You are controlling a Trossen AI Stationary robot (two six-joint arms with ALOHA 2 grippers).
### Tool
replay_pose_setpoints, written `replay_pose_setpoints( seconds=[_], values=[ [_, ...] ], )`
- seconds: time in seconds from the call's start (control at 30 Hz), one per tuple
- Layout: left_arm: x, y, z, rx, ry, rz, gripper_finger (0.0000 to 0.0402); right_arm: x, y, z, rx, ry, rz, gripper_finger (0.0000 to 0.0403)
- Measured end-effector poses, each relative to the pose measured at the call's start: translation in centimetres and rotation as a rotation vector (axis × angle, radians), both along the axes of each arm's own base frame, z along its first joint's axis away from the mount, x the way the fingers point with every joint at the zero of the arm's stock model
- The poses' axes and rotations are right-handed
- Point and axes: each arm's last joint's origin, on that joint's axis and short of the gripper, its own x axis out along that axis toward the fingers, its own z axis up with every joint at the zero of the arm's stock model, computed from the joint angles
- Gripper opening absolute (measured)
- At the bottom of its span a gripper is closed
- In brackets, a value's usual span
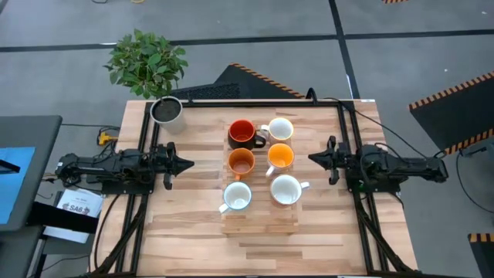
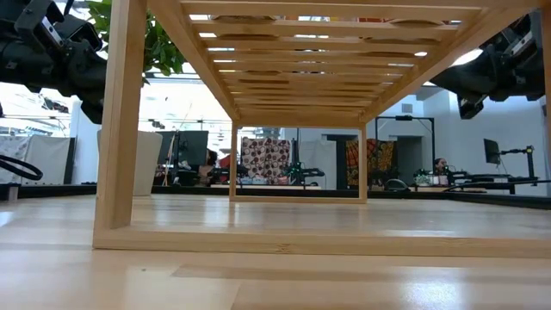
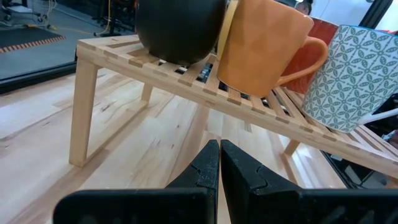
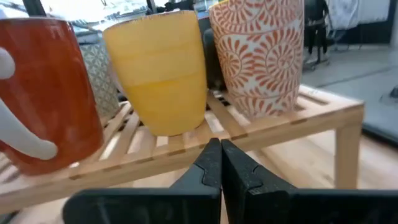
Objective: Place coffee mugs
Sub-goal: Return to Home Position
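Six mugs stand in two rows on a low slatted wooden rack (image 1: 261,220) at the table's middle: a red mug with dark outside (image 1: 241,133), two orange ones (image 1: 241,161) (image 1: 280,156) and three white inside (image 1: 280,129) (image 1: 237,196) (image 1: 286,189). My left gripper (image 1: 187,163) is shut and empty, left of the rack, level with the orange mug. My right gripper (image 1: 312,158) is shut and empty, right of the rack. In the left wrist view the shut fingertips (image 3: 220,149) point at the rack below the dark mug (image 3: 180,28); in the right wrist view the fingertips (image 4: 220,148) point at a yellow-sided mug (image 4: 165,68).
A pale pot with dark soil (image 1: 166,113) stands at the table's far left corner, with a leafy plant (image 1: 147,60) behind it. Black frame rails (image 1: 343,116) run along the table's left, right and far sides. Bare tabletop lies near the front edge.
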Motion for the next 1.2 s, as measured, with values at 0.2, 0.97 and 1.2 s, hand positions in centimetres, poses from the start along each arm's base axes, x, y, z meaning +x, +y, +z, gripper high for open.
replay_pose_setpoints(
  seconds=[0.2, 0.97, 1.2],
  values=[
    [0.00, 0.00, 0.00, 0.000, 0.000, 0.000, 0.0000, 0.06, -0.04, -0.09, -0.032, 0.014, -0.005, 0.0034],
    [0.02, -0.03, 0.03, -0.001, -0.033, -0.011, 0.0000, 0.00, 0.15, -0.01, -0.034, -0.001, 0.009, 0.0055],
    [0.12, -0.04, -0.07, -0.001, -0.021, -0.011, 0.0000, 0.01, 0.16, -0.03, -0.034, 0.001, 0.011, 0.0055]
  ],
)
